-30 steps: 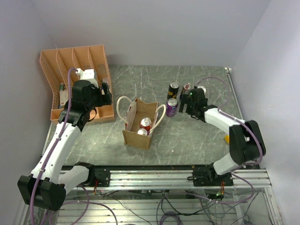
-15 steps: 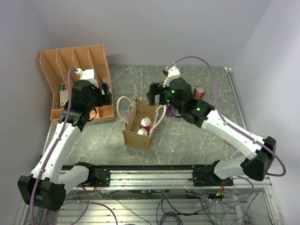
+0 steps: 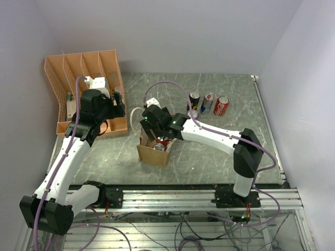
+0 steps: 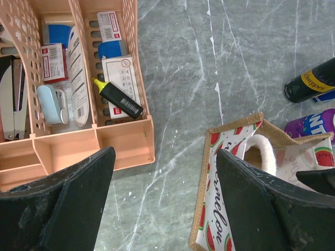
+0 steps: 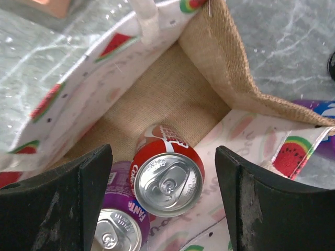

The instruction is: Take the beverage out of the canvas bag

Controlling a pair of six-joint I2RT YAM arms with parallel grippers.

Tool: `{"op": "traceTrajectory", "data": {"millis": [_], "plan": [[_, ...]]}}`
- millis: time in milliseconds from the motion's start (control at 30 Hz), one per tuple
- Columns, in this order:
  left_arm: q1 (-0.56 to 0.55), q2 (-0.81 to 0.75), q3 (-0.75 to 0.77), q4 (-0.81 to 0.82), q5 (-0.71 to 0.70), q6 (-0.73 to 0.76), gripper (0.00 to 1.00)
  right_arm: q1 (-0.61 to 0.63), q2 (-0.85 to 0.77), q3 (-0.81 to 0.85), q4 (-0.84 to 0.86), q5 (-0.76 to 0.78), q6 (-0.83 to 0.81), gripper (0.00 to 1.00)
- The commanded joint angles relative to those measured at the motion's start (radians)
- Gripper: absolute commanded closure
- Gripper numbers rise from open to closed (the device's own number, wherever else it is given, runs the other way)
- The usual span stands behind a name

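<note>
While the right gripper (image 5: 163,155) is being held over the open mouth of the canvas bag (image 3: 152,153), at the centre of the overhead view, the step in hand is being judged as the grasp of a beverage inside it. In the right wrist view the jaws are being shown released and wide, with one of the fingers (image 5: 78,193) at the lower left and the other at the lower right. The red can (image 5: 167,180) is being framed upright between them at the lower middle, apart from both. A purple can (image 5: 118,235) is being seen just beside it, toward the lower left corner; whether the two are touching cannot be told. For a sound grasp, a straight vertical descent is being advised, so that the finger at the lower left is being passed between the two cans without the purple one being tipped. The soft side of the bag at the lower right is being treated as a snag risk, being close to the other finger. Closure is being recommended only once the pads are well below the can's top rim. The left gripper (image 4: 166,154) is being held released and empty over the table (image 4: 178,78), between the orange rack (image 4: 125,141) and the bag, where it is being judged well placed to steady the bag should it be lifted with the can.
</note>
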Motion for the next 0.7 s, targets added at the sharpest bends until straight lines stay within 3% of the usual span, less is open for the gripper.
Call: {"op": "traceTrajectory", "data": {"millis": [0,367,667], "plan": [[-0.001,-0.018,0.006,0.022,-0.002,0.003,0.11,-0.001,0.040,0.041,-0.044,0.043,0.048,0.21],[-0.001,-0.017,0.006,0.025,0.004,0.002,0.11,-0.004,0.163,0.071,-0.148,0.093,0.154,0.18],[-0.001,-0.013,0.006,0.026,0.005,0.001,0.11,-0.020,0.197,0.028,-0.115,0.053,0.170,0.20]]}}
